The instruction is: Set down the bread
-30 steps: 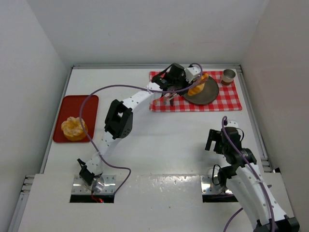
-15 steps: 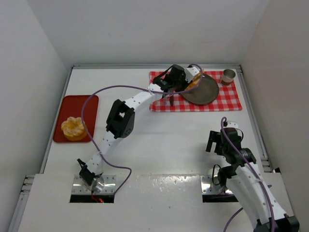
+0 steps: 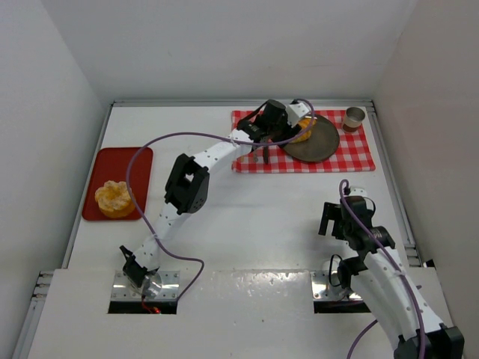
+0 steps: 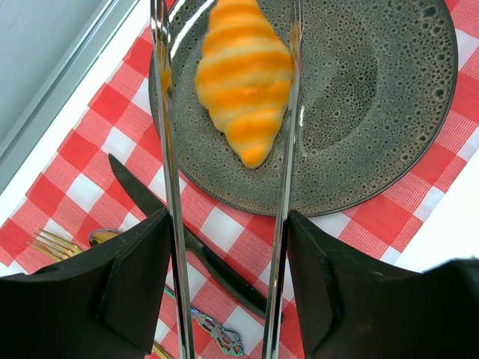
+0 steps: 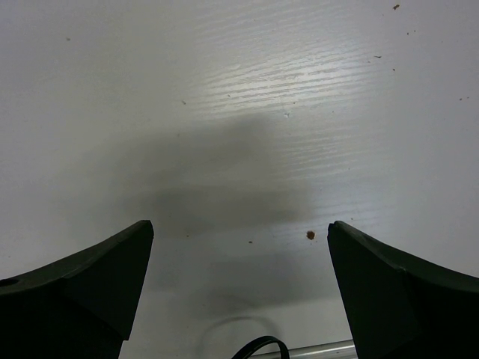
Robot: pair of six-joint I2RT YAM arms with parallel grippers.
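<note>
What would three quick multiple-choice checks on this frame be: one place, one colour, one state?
1. Where does the croissant lie?
A. on the bare table
B. on the grey plate
C. in the cup

2. What colour is the tray under the bun?
A. red
B. blue
C. green

3. How is the right gripper?
A. shut on a fork
B. shut on a cup
C. open, nothing in it

Key:
1 B: the left wrist view shows the croissant resting on the speckled grey plate, which sits on the checked cloth.
2 A: in the top view the bun sits on a red tray at the table's left side.
3 C: the right wrist view shows its fingers wide apart, with only white table between them.
</note>
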